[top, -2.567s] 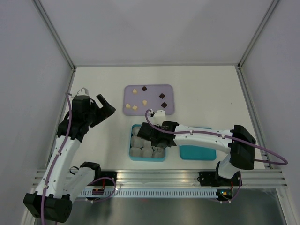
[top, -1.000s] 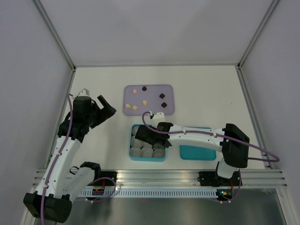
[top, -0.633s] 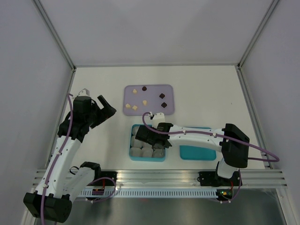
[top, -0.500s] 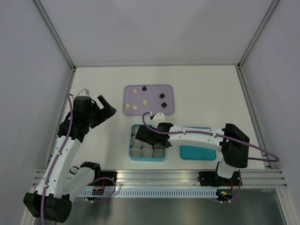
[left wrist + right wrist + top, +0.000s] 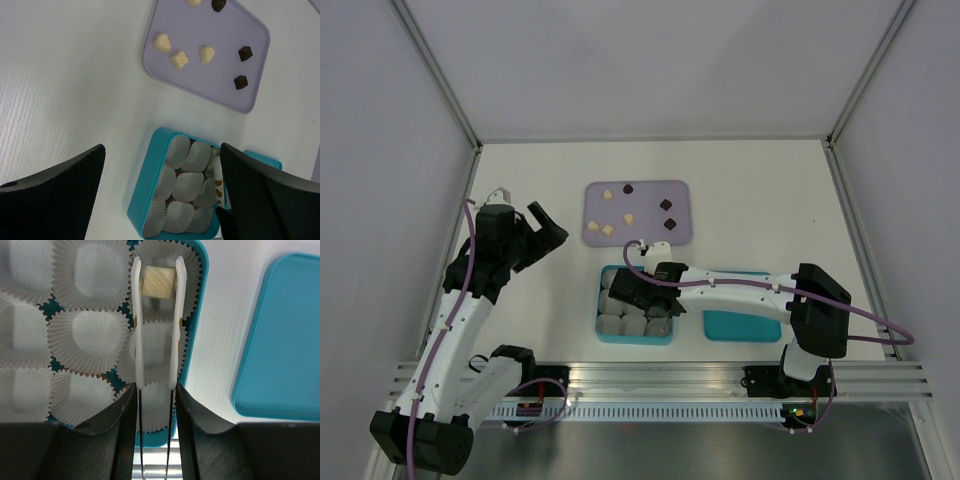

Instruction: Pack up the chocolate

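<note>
Cream-white and ridged, the chocolate piece (image 5: 159,281) is clamped between the right gripper's (image 5: 159,265) thin white fingers. It sits just above a corner paper cup (image 5: 192,271) of the teal box (image 5: 198,295), on the side nearest the teal lid (image 5: 280,340). Since 2.6 seconds ago that arm has lowered slightly, closer to the cups. The left gripper (image 5: 546,230) has not moved, its jaws wide apart. Only the right wrist view shows the held piece; overhead, the wrist hides it. The other pieces (image 5: 179,59) lie on the lavender tray (image 5: 220,70).
</note>
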`<action>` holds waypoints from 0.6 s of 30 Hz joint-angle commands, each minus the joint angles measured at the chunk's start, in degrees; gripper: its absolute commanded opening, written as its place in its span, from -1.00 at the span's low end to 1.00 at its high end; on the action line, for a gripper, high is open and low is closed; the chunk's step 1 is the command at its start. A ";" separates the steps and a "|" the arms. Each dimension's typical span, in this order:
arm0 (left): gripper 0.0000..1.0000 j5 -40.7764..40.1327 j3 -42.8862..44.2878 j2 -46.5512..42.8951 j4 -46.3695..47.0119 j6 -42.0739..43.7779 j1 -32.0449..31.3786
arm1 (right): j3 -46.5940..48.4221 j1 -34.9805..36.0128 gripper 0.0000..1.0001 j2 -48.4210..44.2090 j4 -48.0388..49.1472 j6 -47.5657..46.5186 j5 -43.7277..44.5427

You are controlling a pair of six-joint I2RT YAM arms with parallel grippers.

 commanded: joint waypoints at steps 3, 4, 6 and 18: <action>0.99 1.15 -0.09 -0.10 1.80 -1.28 -0.41 | 0.31 0.27 -0.88 1.52 0.38 0.07 0.13; 0.99 1.15 -0.09 -0.18 1.71 -1.28 -0.50 | 0.31 0.27 -0.88 1.60 0.55 -0.01 0.13; 0.99 1.15 -0.17 -0.19 1.71 -1.28 -0.50 | 0.40 0.27 -0.88 1.78 0.64 -0.01 0.13; 0.99 0.98 -0.26 -0.45 1.80 -1.28 -0.85 | 0.49 0.27 -0.80 2.04 1.08 0.43 0.48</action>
